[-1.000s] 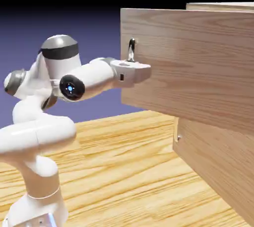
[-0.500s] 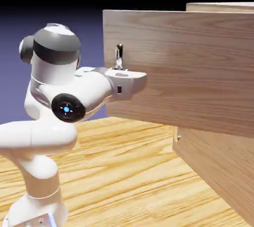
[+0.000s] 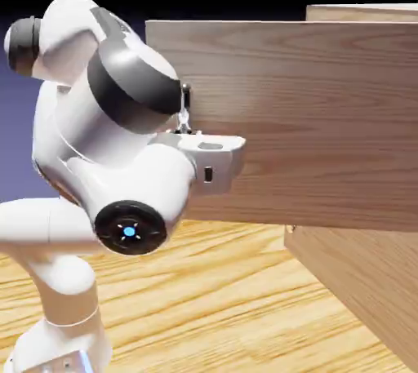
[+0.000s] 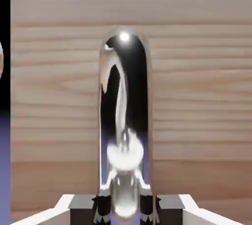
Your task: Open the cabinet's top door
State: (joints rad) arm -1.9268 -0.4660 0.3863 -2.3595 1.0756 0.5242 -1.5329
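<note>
Right now the hand point(image 4: 123, 208) pinches the shiny silver handle point(image 4: 124, 115) tight between its two fingers, so it can pull the top door point(image 3: 310, 118), which stands just past the fingers, swung out from the cabinet point(image 3: 367, 12).

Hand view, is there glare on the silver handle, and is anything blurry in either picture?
Hand view: the handle carries a bright highlight at its top and mirror-like dark and pale streaks down its length; the top door behind it looks soft, its grain smeared. Exterior view: evenly lit, arm and door reasonably sharp, backdrop fading to black at the top.
</note>
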